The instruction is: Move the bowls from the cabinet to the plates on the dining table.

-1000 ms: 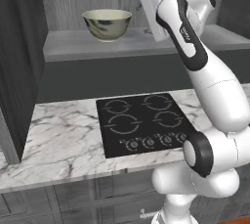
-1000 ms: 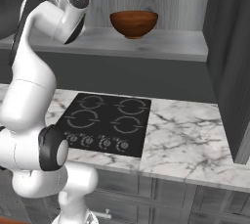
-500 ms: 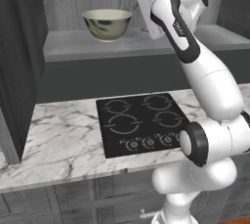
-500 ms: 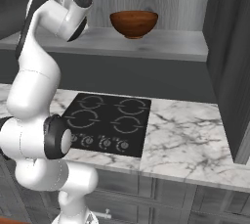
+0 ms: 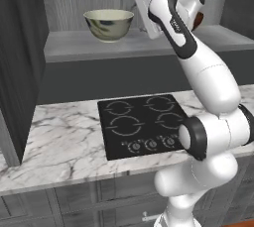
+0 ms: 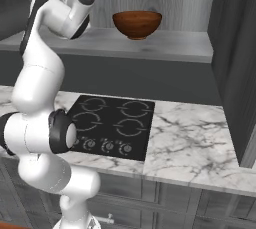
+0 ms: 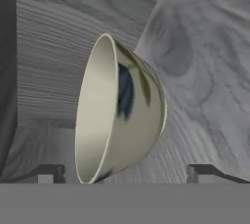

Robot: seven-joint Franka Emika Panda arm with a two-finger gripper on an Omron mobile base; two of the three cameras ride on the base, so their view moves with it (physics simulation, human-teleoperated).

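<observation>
The cream bowl [image 5: 109, 24] with dark smudges stands on the left of the cabinet shelf [image 5: 149, 47]. The reddish-brown wood bowl [image 6: 136, 24] stands further right on that shelf. My white hand [image 5: 146, 10] hovers above the shelf between them and faces the cream bowl. In the hand view the cream bowl [image 7: 122, 115] appears rolled on its side, close ahead. My gripper [image 7: 126, 173] is open with nothing between its fingertips [image 7: 49, 173], which stand either side of the bowl's lower edge. The plates and the dining table are out of view.
A black four-ring cooktop [image 5: 146, 124] lies in the marble counter [image 5: 59, 141] below the shelf. Dark cabinet doors [image 5: 20, 62] [image 6: 240, 63] stand open at both sides. Grey drawers [image 6: 175, 198] run under the counter.
My hand has shifted a little to the left along the shelf, toward the cream bowl, and the upper arm has risen. Both bowls stay in place.
</observation>
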